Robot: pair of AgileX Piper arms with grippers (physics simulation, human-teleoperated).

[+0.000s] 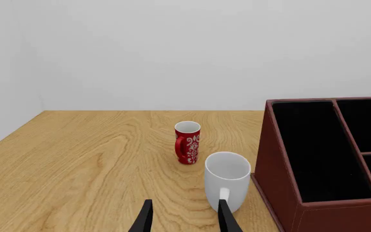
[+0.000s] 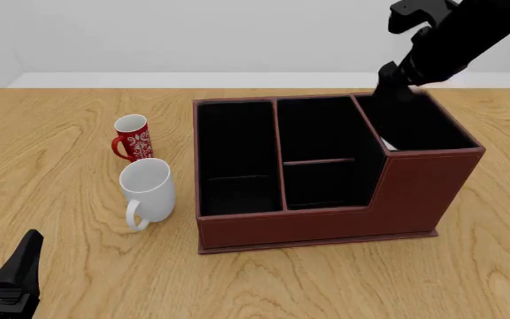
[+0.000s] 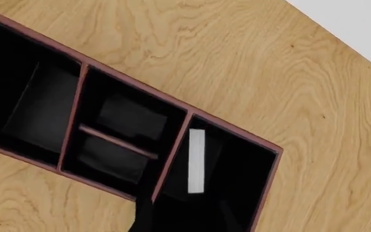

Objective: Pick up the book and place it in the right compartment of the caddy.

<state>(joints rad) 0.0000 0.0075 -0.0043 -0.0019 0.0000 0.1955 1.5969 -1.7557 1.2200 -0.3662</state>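
The book (image 3: 196, 160) stands on edge inside the right compartment (image 2: 419, 126) of the caddy (image 2: 326, 222), against the wall shared with the divided middle section; its white page edges face up, and from the front only a sliver of white shows there (image 2: 386, 144). No writing or label can be read on the book or the caddy.

The right gripper (image 3: 182, 215) hangs above the far edge of that compartment with its fingers spread apart and nothing between them, the dark arm slanting in from the upper right. The left gripper (image 1: 184, 217) sits low at the near left corner of the table (image 2: 69, 266), its fingers parted and empty, pointing toward the mugs.

Left of the caddy stand two mugs: a white mug (image 2: 147, 193) just beside the caddy's left wall, and farther back a red mug (image 2: 132, 137) with a white ornamental pattern, no legible words.
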